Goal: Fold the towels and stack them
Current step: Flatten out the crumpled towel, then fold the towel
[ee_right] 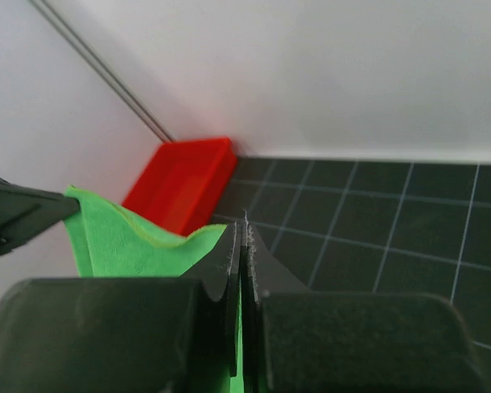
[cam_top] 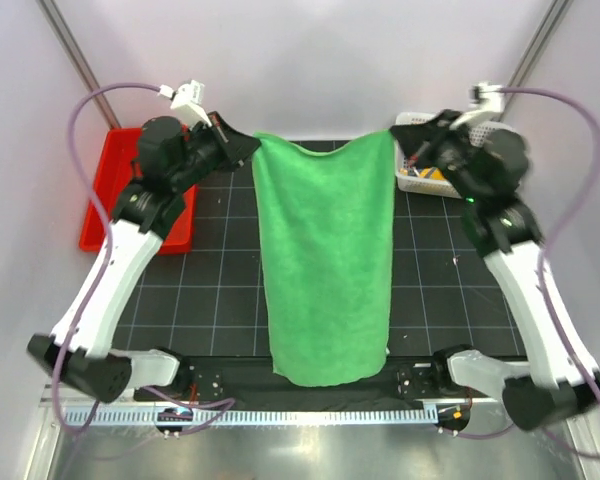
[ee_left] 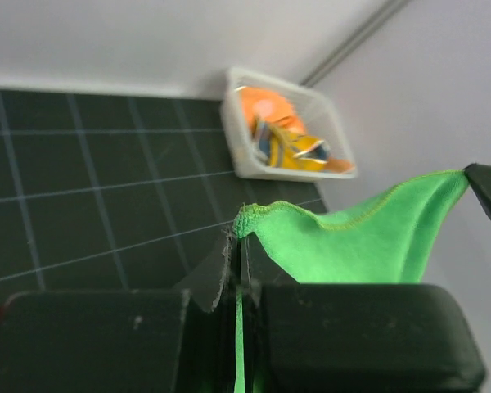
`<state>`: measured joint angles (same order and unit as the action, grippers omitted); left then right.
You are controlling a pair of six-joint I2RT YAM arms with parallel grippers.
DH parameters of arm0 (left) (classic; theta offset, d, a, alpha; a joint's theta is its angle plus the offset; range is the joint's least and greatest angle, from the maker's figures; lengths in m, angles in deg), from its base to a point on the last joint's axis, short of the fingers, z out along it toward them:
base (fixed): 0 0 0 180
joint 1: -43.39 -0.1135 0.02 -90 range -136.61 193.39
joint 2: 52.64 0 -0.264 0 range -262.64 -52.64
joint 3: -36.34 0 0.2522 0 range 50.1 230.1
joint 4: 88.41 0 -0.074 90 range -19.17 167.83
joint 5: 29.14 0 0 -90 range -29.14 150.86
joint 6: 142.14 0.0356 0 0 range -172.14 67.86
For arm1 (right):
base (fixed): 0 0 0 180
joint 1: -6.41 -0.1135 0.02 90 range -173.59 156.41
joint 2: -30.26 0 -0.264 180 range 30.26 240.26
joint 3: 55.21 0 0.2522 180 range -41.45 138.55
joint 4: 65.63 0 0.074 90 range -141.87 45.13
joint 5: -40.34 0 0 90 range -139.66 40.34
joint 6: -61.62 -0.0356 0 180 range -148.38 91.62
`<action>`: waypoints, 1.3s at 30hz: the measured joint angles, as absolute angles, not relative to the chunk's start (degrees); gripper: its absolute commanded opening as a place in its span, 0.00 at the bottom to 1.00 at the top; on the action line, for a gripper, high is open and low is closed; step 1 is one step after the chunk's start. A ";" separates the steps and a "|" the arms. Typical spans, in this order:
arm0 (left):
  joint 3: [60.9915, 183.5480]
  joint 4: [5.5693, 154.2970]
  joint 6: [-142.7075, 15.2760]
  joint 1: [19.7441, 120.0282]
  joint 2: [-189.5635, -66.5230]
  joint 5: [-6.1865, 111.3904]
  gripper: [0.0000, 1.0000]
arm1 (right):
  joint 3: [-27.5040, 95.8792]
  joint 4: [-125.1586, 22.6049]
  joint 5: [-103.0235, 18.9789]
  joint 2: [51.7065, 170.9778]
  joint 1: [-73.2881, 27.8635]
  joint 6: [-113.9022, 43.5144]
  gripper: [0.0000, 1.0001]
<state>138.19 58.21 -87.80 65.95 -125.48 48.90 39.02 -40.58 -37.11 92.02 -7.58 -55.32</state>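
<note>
- While the green towel [cam_top: 325, 260] is stretched between your two arms, it has no fold in it yet. It is held up by its two far corners, and the rest trails toward the near edge of the worktop [cam_top: 220, 280].
- Your left claw [cam_top: 248, 146] is pressed together on one far corner, and your right claw [cam_top: 400, 133] pinches the other.
- The orange and yellow towels [ee_left: 288, 143] lie bunched in the white basket [ee_left: 237, 151].
- By the look of it you are on the first towel, with every fold and the whole stack left to do.
</note>
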 measured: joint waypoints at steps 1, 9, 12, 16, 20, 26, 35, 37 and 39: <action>137.69 58.74 -87.62 64.51 -127.62 48.81 0.00 | 37.53 -42.46 -37.04 95.49 -7.58 -55.06 0.01; 136.64 71.61 -87.88 52.95 -149.78 40.18 0.00 | 34.65 -55.47 -35.38 121.20 -7.41 -52.52 0.01; 138.76 77.21 -88.12 51.31 -157.36 36.59 0.00 | 37.71 -59.55 -33.96 129.15 -7.04 -51.71 0.01; 145.50 81.82 -89.13 50.00 -166.98 32.04 0.00 | 44.31 -64.36 -31.12 138.66 -6.27 -50.29 0.01; 148.58 85.45 -90.00 48.42 -171.92 29.09 0.00 | 47.37 -66.86 -28.78 143.56 -5.38 -49.37 0.01; 146.83 88.20 -90.66 46.26 -172.45 27.83 0.00 | 46.84 -67.55 -25.92 144.06 -4.77 -49.05 0.01; 134.68 86.36 -90.11 46.30 -166.54 26.69 0.00 | 33.77 -63.84 -24.34 135.38 -5.11 -49.37 0.01; 130.74 85.18 -89.57 46.30 -162.94 26.71 0.00 | 29.58 -62.86 -24.25 131.10 -5.31 -49.70 0.01; 127.35 84.51 -89.11 46.30 -159.09 26.76 0.00 | 26.23 -62.46 -24.43 126.88 -5.84 -49.79 0.01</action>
<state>127.35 84.51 -89.11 46.30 -159.09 26.76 26.23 -62.46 -24.43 126.88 -5.84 -49.79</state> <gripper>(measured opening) 0.021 0.036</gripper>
